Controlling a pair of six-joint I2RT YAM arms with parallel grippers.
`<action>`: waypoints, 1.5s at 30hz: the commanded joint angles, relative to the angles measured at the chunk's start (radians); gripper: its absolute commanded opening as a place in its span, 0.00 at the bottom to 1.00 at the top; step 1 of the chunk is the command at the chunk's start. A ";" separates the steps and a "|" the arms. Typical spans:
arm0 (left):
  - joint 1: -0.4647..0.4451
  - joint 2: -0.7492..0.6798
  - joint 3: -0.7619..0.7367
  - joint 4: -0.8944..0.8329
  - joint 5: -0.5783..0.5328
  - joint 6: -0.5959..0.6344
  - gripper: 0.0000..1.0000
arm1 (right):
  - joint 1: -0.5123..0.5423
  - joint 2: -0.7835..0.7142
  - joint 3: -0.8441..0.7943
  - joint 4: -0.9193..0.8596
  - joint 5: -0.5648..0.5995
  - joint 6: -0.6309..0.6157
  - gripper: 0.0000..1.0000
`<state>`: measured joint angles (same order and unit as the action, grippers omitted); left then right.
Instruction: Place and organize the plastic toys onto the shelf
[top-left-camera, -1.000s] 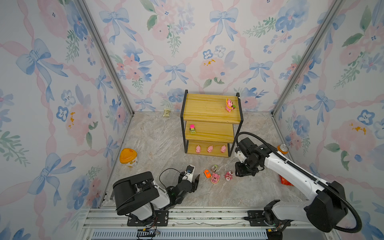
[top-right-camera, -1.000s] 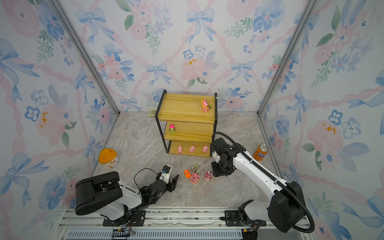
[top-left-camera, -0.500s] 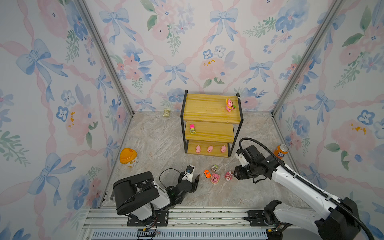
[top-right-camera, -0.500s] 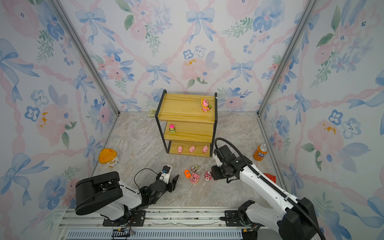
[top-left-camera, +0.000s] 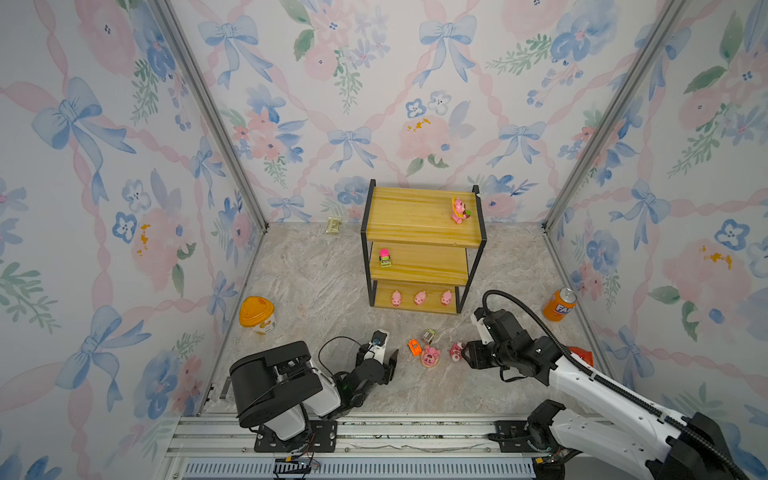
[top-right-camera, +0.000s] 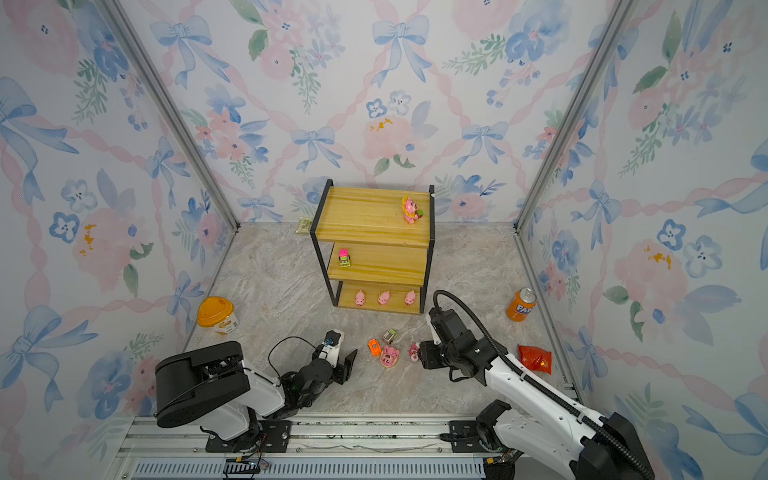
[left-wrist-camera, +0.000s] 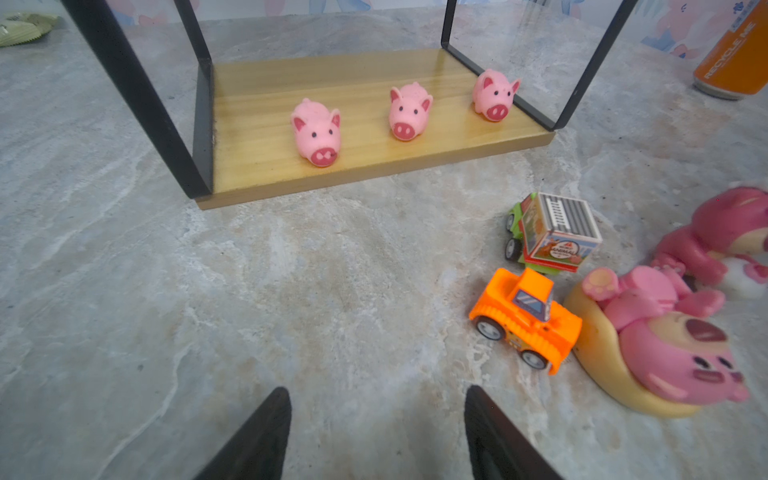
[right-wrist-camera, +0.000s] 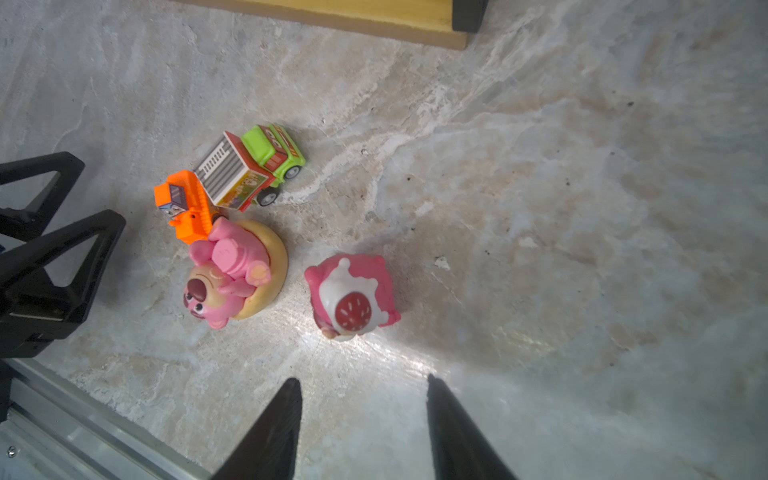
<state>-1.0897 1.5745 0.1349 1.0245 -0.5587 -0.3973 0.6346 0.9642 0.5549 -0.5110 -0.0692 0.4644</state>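
The shelf stands at the back. Its top board carries a pink figurine, the middle one a pink-green car, the bottom one three pigs. On the floor in front lie an orange car, a grey-green car, a figurine in a tan ring and a strawberry-topped figurine. My right gripper is open just short of that last figurine, nothing between its fingers. My left gripper rests open and empty, left of the orange car.
An orange soda can stands at the right wall, with a red packet nearer the front. An orange-lidded tub sits at the left wall. A pale wrapper lies by the back wall. A metal rail edges the front.
My right arm has swung away from the shelf's front post and come down towards the strawberry-topped figurine, jaws a little wider. The left arm has not moved.
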 joint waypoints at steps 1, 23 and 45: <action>0.008 0.014 0.011 0.009 0.012 -0.013 0.67 | 0.018 -0.005 -0.015 0.069 0.034 0.010 0.52; 0.021 0.021 0.009 0.008 0.025 -0.017 0.67 | 0.052 0.174 -0.024 0.174 0.046 -0.061 0.49; 0.028 0.030 -0.001 0.017 0.028 -0.021 0.67 | 0.148 0.306 -0.007 0.204 0.177 0.002 0.36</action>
<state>-1.0718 1.6012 0.1387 1.0248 -0.5331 -0.4046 0.7689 1.2407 0.5419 -0.3050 0.0803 0.4763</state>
